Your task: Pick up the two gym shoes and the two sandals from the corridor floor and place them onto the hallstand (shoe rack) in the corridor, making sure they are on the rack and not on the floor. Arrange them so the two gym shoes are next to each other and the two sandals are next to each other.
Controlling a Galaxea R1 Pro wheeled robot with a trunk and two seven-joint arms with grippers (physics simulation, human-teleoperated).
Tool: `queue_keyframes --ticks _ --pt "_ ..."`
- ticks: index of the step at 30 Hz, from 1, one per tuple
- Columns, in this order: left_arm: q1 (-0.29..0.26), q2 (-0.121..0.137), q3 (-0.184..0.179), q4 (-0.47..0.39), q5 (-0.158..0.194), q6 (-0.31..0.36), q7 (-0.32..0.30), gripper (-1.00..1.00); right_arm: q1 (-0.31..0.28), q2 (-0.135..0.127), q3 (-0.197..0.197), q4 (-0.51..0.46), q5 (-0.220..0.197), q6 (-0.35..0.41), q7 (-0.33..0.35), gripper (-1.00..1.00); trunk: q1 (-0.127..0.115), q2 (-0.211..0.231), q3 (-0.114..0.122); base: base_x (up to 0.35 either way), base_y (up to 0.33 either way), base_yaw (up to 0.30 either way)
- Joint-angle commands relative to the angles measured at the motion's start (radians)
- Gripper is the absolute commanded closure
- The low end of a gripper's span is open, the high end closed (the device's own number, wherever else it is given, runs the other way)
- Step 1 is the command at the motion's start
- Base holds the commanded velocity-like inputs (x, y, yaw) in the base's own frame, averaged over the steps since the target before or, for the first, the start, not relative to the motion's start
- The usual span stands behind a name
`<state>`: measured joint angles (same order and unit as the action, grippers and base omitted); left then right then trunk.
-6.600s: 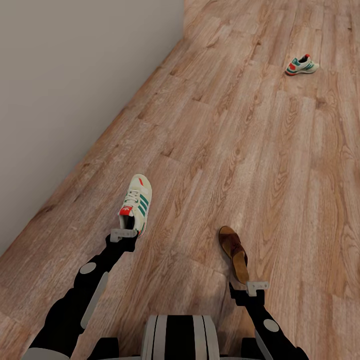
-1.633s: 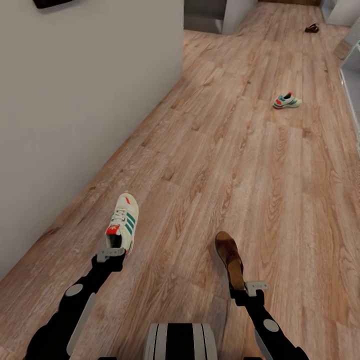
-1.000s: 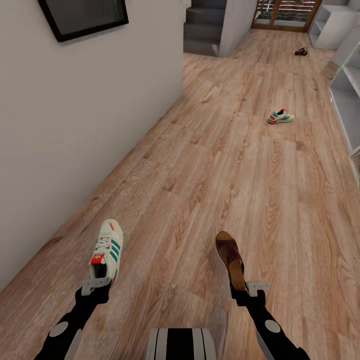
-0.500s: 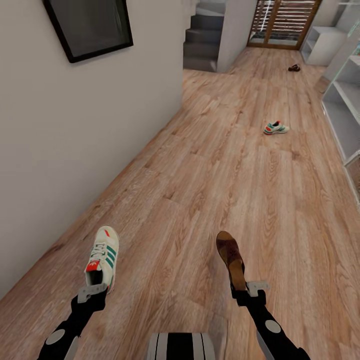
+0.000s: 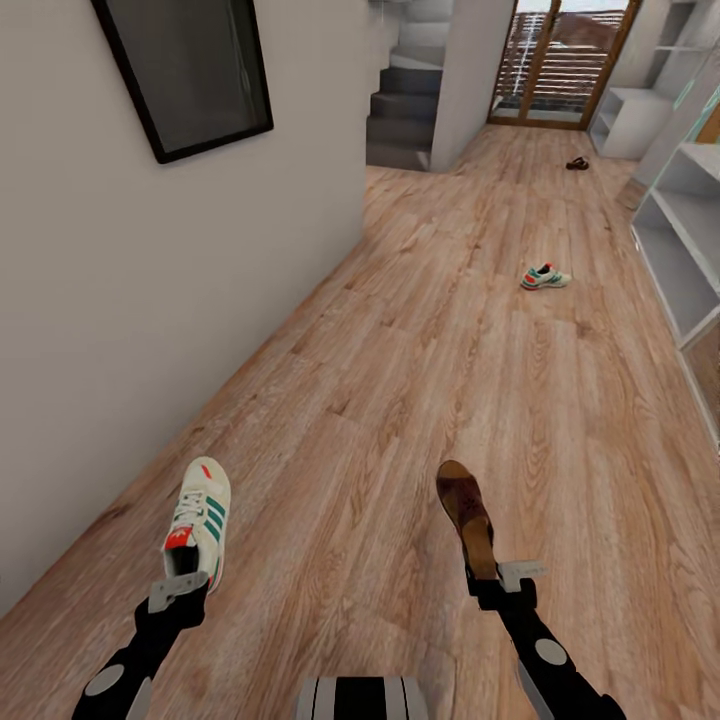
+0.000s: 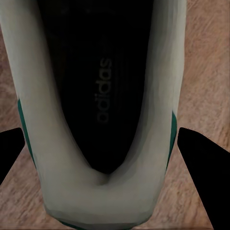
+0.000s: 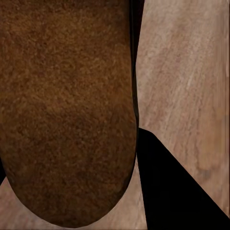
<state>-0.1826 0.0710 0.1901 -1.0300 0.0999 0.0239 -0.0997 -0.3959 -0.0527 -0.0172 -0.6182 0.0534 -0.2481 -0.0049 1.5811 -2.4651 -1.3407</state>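
My left gripper (image 5: 180,592) is shut on the heel of a cream-white gym shoe (image 5: 201,515), which points forward above the corridor floor (image 5: 400,400). The left wrist view looks into this gym shoe (image 6: 103,96), with a black fingertip (image 6: 9,153) on either side. My right gripper (image 5: 503,583) is shut on the heel of a brown sandal (image 5: 466,515), whose tan insole (image 7: 67,110) shows beside a finger (image 7: 167,187). The second gym shoe (image 5: 545,277) lies on the floor far ahead. The second sandal (image 5: 577,164) lies farther still, near the light-grey hallstand (image 5: 622,120).
A grey wall (image 5: 150,300) with a dark framed panel (image 5: 190,75) runs along the left. A long white shelf unit (image 5: 685,250) lines the right side. Grey stairs (image 5: 405,105) and a slatted door (image 5: 550,70) close the corridor's far end.
The camera has tilted up, bringing the corridor's far end, the second sandal and the shelf units into view. Both grippers keep their shoes; the left arm has drifted outward.
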Motion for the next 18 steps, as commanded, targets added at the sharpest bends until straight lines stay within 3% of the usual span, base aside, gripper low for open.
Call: queue_keyframes --ticks 1,5,8,13,18 --pt "0.000 0.000 0.002 0.009 0.010 -0.004 -0.007 1.00 0.000 -0.009 -0.001 0.001 0.004 -0.002 0.001 1.00 -0.004 0.007 0.004 0.000 0.000 0.000" --pt "0.005 0.002 0.003 0.096 0.008 -0.064 -0.006 1.00 0.012 -0.057 0.000 0.009 0.004 -0.012 0.001 1.00 -0.019 0.035 0.023 0.000 0.000 0.000" --pt "0.008 0.001 -0.002 0.180 0.007 -0.120 -0.006 1.00 0.048 -0.063 0.000 0.016 0.003 -0.051 0.000 1.00 -0.031 0.056 0.037 0.000 0.000 0.000" --pt "0.012 0.000 -0.001 0.360 0.013 -0.280 -0.006 1.00 0.140 -0.061 0.002 0.025 0.000 -0.218 -0.001 1.00 -0.050 0.091 0.061 0.000 0.000 0.000" --pt "0.015 -0.001 0.001 0.420 0.011 -0.343 -0.005 1.00 0.175 -0.059 0.002 0.026 -0.002 -0.252 -0.001 1.00 -0.069 0.126 0.084 0.000 0.000 0.000"
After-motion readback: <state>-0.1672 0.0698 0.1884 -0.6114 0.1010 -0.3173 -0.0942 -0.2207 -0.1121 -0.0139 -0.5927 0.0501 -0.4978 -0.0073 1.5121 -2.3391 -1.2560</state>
